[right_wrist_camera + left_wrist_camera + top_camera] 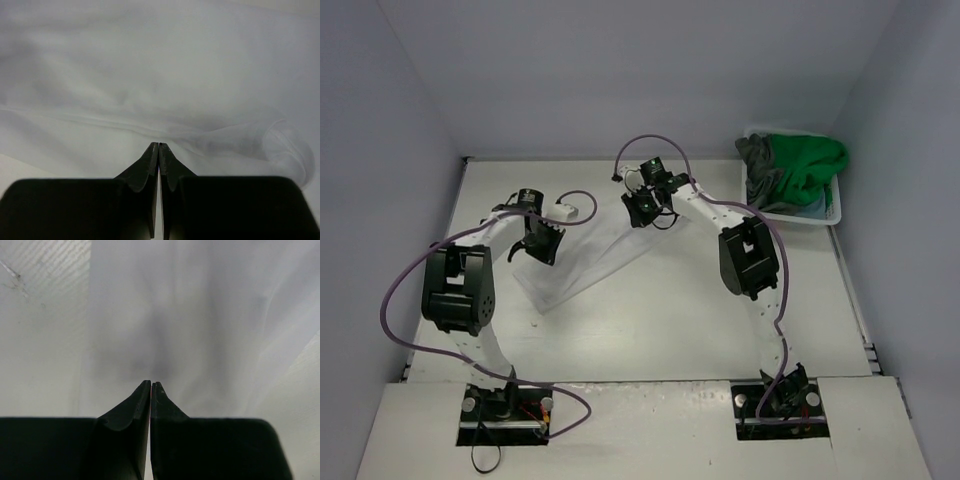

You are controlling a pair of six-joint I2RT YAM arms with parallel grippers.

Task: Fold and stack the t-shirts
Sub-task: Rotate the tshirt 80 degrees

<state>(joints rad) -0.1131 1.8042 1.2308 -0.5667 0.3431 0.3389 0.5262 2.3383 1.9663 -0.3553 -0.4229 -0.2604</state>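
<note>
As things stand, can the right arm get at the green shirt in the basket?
Probably not yet: the right gripper is shut on the white t-shirt. Once it lets go, the way looks free; the green shirt lies uncovered on top in the basket.

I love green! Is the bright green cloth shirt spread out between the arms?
No, the bright green cloth shirt is bunched in the white plastic basket at the far right.

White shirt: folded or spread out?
Spread, not folded. The white shirt lies on the table beneath the left pincer and right pincer, both shut low on it, inside its edges.
</note>
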